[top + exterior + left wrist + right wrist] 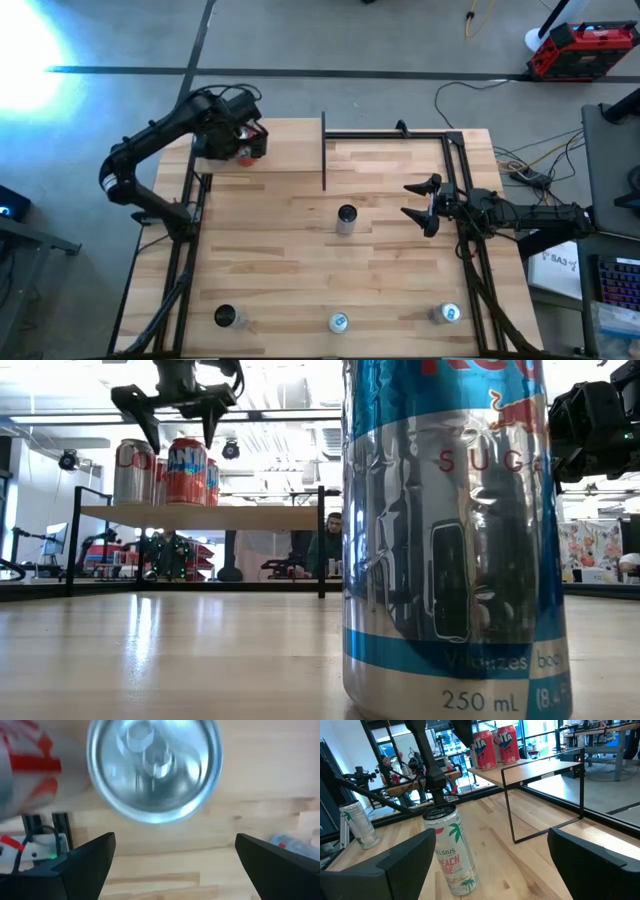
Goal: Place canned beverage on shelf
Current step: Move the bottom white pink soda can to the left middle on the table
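Left gripper [180,422] spread wide, directly above red Fanta can [186,471] standing upright on shelf [215,515] beside other cans; can lid [154,767] visible between open fingers [85,862], not touching. Right gripper [425,204] spread wide and empty, well above tabletop [270,260] near right edge, facing Celsius can [451,849] at table centre.

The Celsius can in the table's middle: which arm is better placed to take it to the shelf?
Probably the right gripper: open, aimed at the Celsius can. The left gripper hangs open above the shelf.
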Robot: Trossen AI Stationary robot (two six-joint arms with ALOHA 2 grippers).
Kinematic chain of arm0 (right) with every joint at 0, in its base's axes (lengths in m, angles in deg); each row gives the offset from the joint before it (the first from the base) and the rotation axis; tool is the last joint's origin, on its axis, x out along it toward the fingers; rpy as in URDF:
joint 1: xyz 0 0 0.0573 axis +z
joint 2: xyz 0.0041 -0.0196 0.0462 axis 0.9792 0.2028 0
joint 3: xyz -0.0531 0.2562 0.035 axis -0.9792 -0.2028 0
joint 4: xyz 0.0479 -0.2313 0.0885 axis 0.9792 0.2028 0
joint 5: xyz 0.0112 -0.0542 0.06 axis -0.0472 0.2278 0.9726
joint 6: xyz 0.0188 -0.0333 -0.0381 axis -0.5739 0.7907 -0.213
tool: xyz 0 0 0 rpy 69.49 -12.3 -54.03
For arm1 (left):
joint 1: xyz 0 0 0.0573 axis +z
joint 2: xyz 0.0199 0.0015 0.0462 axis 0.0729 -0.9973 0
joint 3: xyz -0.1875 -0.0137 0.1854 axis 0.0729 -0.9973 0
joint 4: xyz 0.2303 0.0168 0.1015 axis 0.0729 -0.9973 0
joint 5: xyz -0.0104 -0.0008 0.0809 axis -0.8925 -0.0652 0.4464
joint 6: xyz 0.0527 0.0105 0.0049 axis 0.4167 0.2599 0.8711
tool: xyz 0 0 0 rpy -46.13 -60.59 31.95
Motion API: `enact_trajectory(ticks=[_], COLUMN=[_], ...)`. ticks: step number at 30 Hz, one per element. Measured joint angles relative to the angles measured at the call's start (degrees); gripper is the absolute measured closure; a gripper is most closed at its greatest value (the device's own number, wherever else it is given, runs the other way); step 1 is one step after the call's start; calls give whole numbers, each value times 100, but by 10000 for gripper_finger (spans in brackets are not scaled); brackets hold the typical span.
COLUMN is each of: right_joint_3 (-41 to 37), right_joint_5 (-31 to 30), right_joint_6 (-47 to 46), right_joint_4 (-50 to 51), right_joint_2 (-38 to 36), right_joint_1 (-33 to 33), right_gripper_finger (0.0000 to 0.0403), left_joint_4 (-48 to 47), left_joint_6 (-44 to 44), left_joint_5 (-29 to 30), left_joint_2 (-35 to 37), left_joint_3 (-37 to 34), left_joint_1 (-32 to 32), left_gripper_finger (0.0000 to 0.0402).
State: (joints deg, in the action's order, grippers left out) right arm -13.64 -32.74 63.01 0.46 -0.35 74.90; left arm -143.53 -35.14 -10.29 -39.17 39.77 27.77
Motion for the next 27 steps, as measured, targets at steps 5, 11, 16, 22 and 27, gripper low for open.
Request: enact_trajectory(ticks=[5,11,16,22,27], right_joint_3=[0,1,1,2,1], right_joint_5=[0,0,-1,-1,0], right_joint_6=[2,1,0,1,0], right_joint_4=[2,2,2,2,2], right_joint_2=[0,0,1,0,1], right_joint_1=[0,-1,-2,-2,-1], right_gripper_finger=[35,35,35,35,35], left_joint_4=[0,-5,-7,-6,-4], left_joint_6=[-330,-644,-1264,-2355,-3274], left_joint_5=[-3,-96,-33,63,-272], left_joint_2=[326,730,1074,1270,1261], left_joint_3=[-502,-1208,-1650,-1927,-1932], left_joint_1=[-423,-1027,-1887,-2976,-3615], left_gripper_finger=[6,6,6,6,6])
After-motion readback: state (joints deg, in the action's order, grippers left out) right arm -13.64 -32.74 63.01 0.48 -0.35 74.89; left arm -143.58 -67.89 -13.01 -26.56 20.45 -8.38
